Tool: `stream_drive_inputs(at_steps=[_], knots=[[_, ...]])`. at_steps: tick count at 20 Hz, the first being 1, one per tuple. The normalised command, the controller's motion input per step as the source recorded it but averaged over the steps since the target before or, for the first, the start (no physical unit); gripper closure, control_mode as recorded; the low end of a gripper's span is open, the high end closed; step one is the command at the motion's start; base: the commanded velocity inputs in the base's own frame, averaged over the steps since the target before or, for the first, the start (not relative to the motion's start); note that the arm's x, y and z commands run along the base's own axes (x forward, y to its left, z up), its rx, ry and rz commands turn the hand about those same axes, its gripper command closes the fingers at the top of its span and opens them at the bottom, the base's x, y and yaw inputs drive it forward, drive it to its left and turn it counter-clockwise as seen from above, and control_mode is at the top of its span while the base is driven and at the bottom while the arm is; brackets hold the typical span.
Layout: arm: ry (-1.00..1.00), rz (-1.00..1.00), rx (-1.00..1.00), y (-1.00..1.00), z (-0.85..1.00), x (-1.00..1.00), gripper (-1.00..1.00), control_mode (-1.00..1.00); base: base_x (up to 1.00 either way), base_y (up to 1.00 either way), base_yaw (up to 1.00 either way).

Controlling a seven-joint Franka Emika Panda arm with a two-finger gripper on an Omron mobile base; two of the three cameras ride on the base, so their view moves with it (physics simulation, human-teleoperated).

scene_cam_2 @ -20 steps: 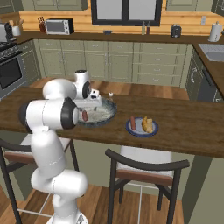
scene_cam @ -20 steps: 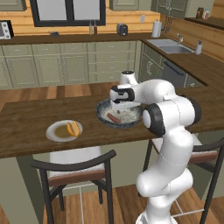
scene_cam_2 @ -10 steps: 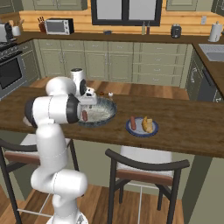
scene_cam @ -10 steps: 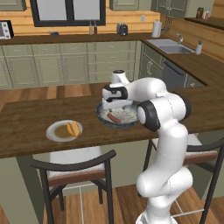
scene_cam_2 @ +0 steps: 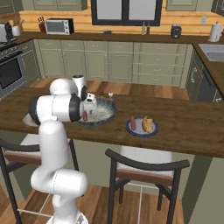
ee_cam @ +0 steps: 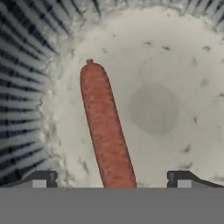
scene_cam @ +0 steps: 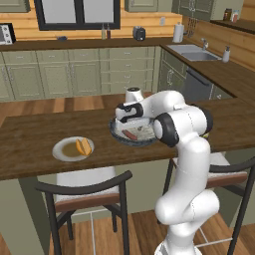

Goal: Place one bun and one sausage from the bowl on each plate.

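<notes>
- In the bowl [ee_cam: 183, 57], on its pale speckled floor, a sausage [ee_cam: 105, 131] lies lengthwise between the two fingertips [ee_cam: 41, 178], slightly nearer the right one in the hand view, its far end toward the ribbed wall.
- The bowl [scene_cam: 130, 139] sits on the wooden counter [scene_cam: 30, 144], directly under the hand; the gripper [scene_cam: 130, 121] hangs just above it and close over the sausage [scene_cam: 130, 134].
- The gripper [ee_cam: 111, 179] is spread as wide as it goes. It has hold of nothing: the tips stand well apart, with bare bowl floor showing inside the right tip. Whether the tips touch the floor I cannot tell.
- One plate [scene_cam: 61, 150] lies on the same counter, well apart from the bowl, off to the arm's left, and carries a bun [scene_cam: 83, 146].
- From the right base view a second plate [scene_cam_2: 154, 130] shows both a bun [scene_cam_2: 148, 124] and a second sausage [scene_cam_2: 133, 122] lying side by side; the plate in the left base view has a bun and no sausage.
- In the right base view the arm covers the left part of the bowl [scene_cam_2: 105, 114], and the sausage [scene_cam_2: 85, 116] in it is a small red sliver beside the gripper [scene_cam_2: 89, 109].
- The hand view alone gives the sausage's far end close up and the bowl's dark ribbed wall [ee_cam: 26, 78]; the base views alone give the plates, the counter and the two chairs [scene_cam_2: 144, 168] tucked under its near edge.
</notes>
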Motion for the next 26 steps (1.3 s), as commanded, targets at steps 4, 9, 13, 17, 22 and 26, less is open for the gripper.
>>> stream_drive_inputs(at_steps=[4,9,13,17,22,26], knots=[[0.00,0.02,0.00,0.00,-0.39,0.08,-1.00,-1.00,0.00,0.00,0.00],[0.00,0.02,0.00,0.00,-0.21,0.08,-1.00,-1.00,0.00,0.00,0.00],[0.00,0.00,0.00,0.00,-0.15,0.04,-1.00,-1.00,0.00,0.00,0.00],[0.01,0.00,0.00,0.00,-0.24,0.00,-1.00,-1.00,0.00,0.00,0.00],[0.03,0.00,0.00,0.06,-0.03,0.00,-1.00,-1.00,0.00,0.00,0.00],[0.00,0.00,0.00,0.00,0.00,0.00,1.00,-1.00,0.00,0.00,0.00]])
